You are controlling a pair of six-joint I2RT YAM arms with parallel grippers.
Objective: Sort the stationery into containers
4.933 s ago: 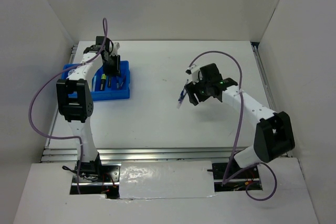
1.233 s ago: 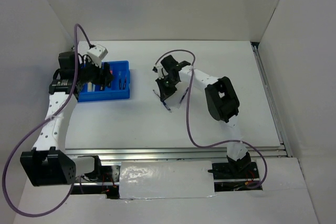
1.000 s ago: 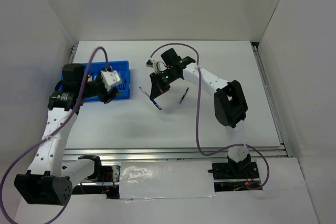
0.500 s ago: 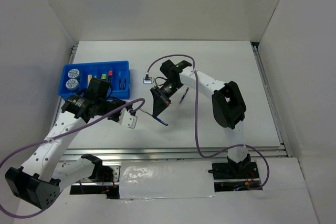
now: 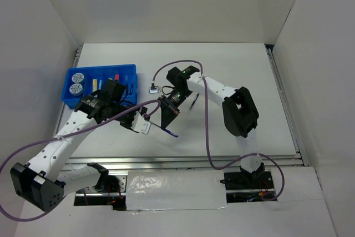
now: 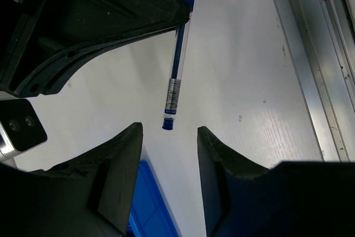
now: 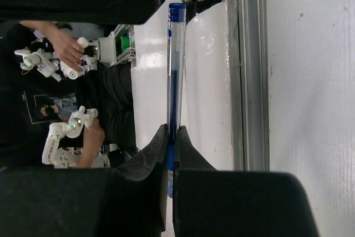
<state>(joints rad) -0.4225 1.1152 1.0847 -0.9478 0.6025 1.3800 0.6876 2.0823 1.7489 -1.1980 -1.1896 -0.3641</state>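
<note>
Two fingers of the right gripper [image 7: 171, 132] pinch a thin blue clear-barrelled plastic pen [image 6: 176, 76] just right of the bright blue rectangular plastic divided tray [image 5: 103, 67]. The left gripper [image 6: 168, 131], fingers spread, flanks the pen's tip.

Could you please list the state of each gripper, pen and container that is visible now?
right gripper: shut on the blue pen.
left gripper: open, its fingers either side of that pen's end, not touching it.
blue pen: held by the right gripper only.
second pen: lying loose, not held.
blue tray: partly filled, two pots at its left end.
</note>
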